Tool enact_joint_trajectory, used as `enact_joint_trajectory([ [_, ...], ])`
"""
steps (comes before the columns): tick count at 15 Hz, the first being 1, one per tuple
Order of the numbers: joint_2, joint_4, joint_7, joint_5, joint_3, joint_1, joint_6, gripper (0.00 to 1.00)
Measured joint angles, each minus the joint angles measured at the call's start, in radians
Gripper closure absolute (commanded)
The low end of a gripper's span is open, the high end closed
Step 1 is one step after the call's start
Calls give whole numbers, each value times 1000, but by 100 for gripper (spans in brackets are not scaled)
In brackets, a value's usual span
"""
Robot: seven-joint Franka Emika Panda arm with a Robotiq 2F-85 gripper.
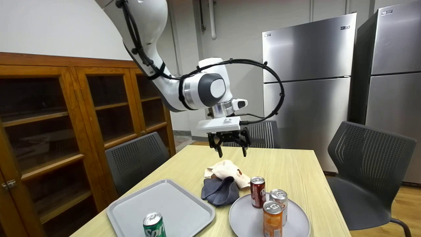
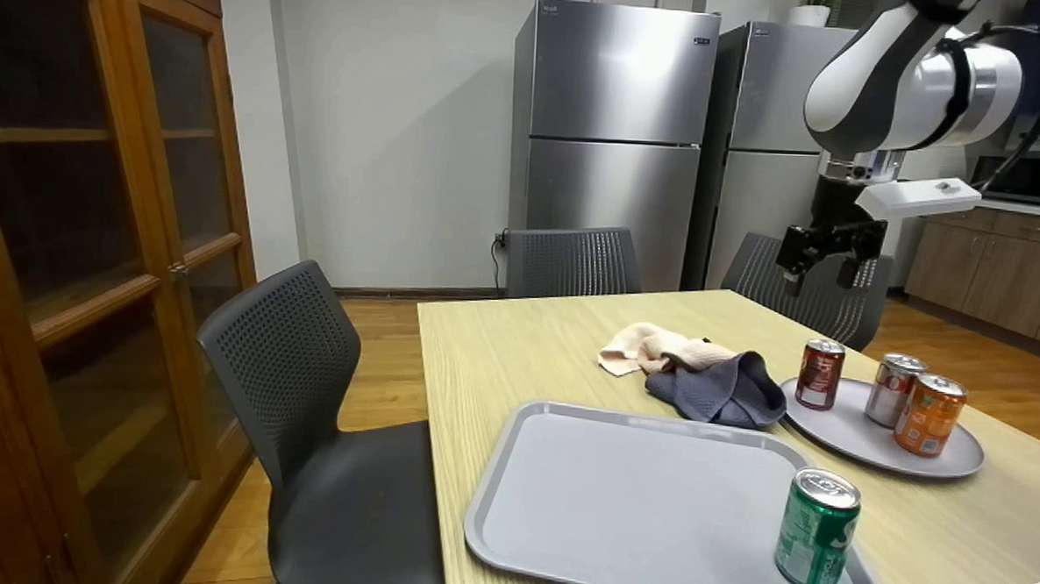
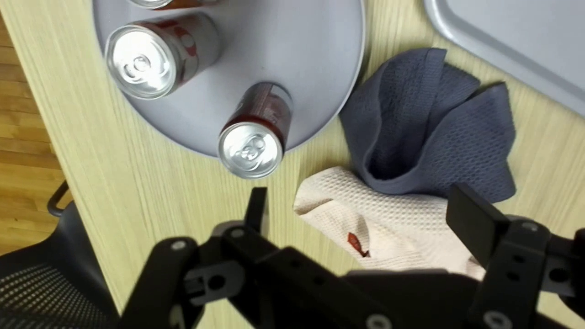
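In an exterior view, the bottom edge crops the near end of the table [image 1: 292, 168], the tray [image 1: 158, 200] and the green can [image 1: 154, 227]; near the rim of the plate [image 1: 243, 214], the orange can [image 1: 272, 220] partly hides the silver can [image 1: 282, 199]. In the wrist view, the tool [image 3: 361, 204] covers part of the cream cloth [image 3: 397, 228].

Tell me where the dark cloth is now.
In the wrist view, the dark cloth lies on the table right of centre, between the round plate on its left and the tray on its right, against the pale cloth.
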Motion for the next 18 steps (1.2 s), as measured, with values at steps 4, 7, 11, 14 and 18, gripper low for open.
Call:
enact_joint_trajectory([
  [4, -97, -164, -21, 1, 31, 25, 34, 0],
  [7, -165, -267, -29, 1, 42, 50, 47, 0],
  [11, -249, -378, -35, 3, 46, 91, 48, 0],
  [14, -307, -448, -39, 24, 53, 126, 48, 0],
  [18, -370, -528, -48, 40, 57, 180, 48, 0],
])
